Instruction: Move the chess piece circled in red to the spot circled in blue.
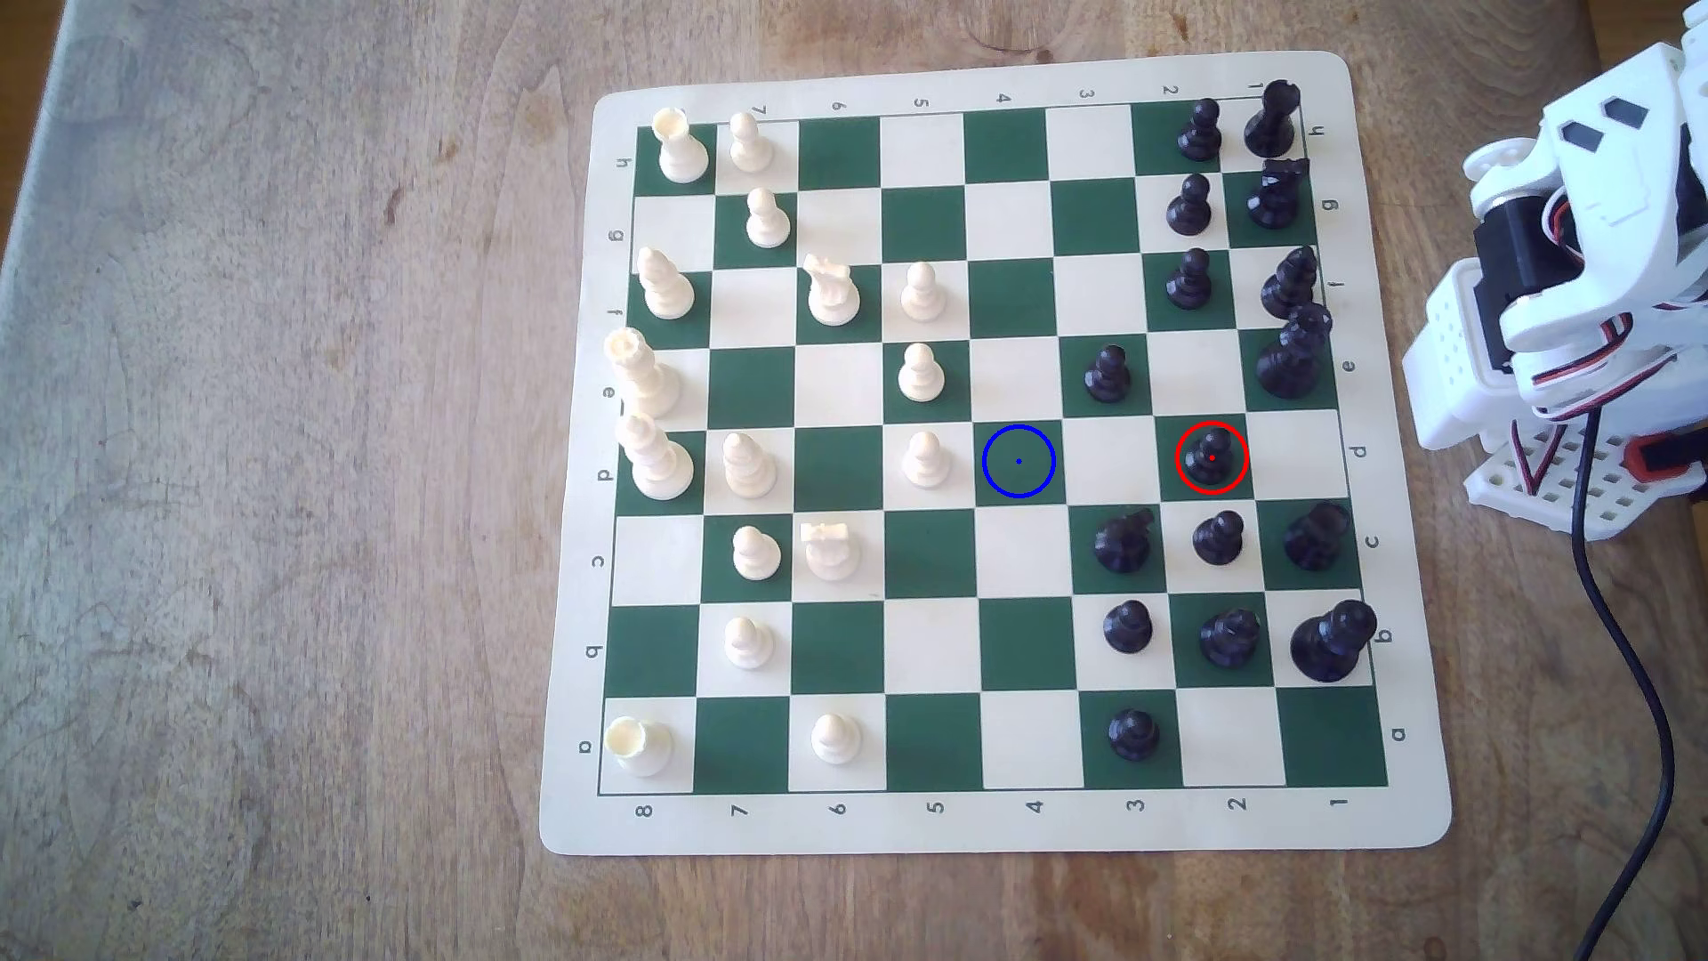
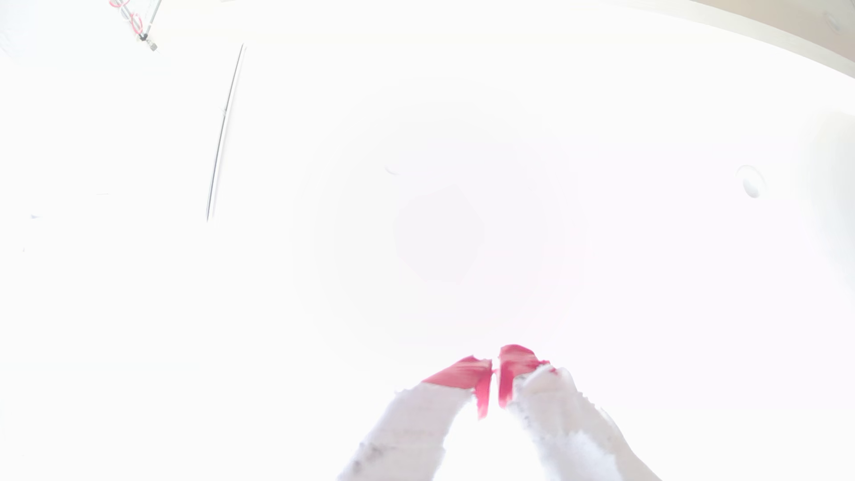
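Note:
A small black pawn, the chess piece (image 1: 1210,459), stands upright inside a red ring on a dark green square toward the exterior view's right. Two squares to its left in that view lies the spot (image 1: 1018,461), a dark green square marked with a blue ring and centre dot, with nothing on it. The white arm (image 1: 1571,305) is folded off the board's right edge, well away from the pawn. In the washed-out wrist view my gripper (image 2: 495,370) shows white fingers with red pads pressed together, holding nothing.
The green and cream chess mat (image 1: 994,822) lies on a wooden table. Black pieces crowd the exterior view's right columns; a black pawn (image 1: 1107,374) and a taller black piece (image 1: 1124,541) flank the path. Cream pieces (image 1: 922,459) fill the left. A black cable (image 1: 1636,684) trails from the arm.

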